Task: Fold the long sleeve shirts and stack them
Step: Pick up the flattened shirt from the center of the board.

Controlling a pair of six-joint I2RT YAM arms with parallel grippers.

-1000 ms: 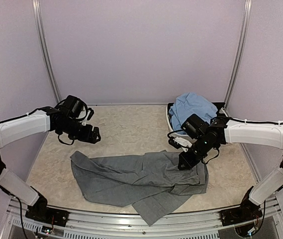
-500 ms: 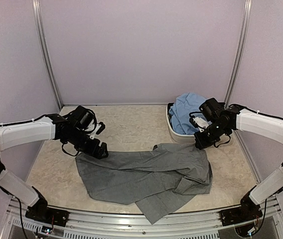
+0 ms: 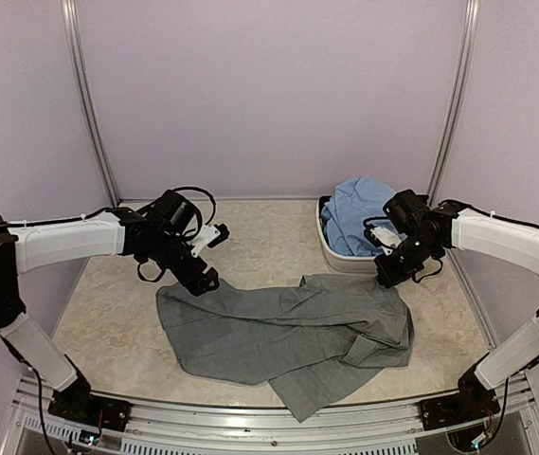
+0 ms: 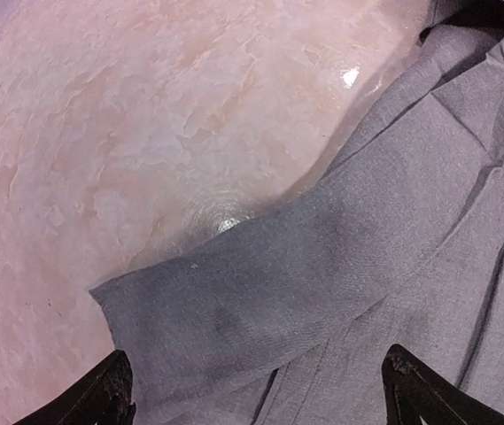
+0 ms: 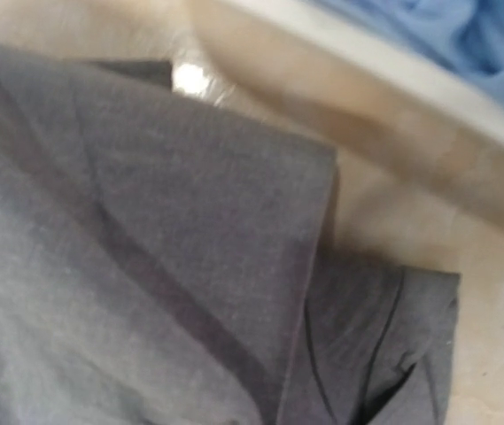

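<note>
The slate grey long sleeve shirt [image 3: 278,327] lies crumpled across the front middle of the table. My left gripper [image 3: 205,281] hangs open over its upper left corner. In the left wrist view a grey sleeve end [image 4: 260,292] lies flat just ahead of the open gripper [image 4: 260,390], whose fingertips [image 4: 114,390] straddle the cloth. My right gripper [image 3: 386,277] is shut at the grey shirt's upper right edge, beside the basin. Its fingers are out of the right wrist view, which is filled by folded grey cloth [image 5: 189,221]. The light blue shirt [image 3: 364,213] is bunched in the basin.
A white oval basin [image 3: 340,261] stands at the back right, and its rim [image 5: 367,97] shows close above the grey cloth in the right wrist view. Walls enclose the beige table [image 3: 108,313] on three sides.
My right gripper closed and moved up and right toward the basin, dragging the grey shirt's right side with it. My left arm swung right and down to the shirt's upper left corner, still open.
</note>
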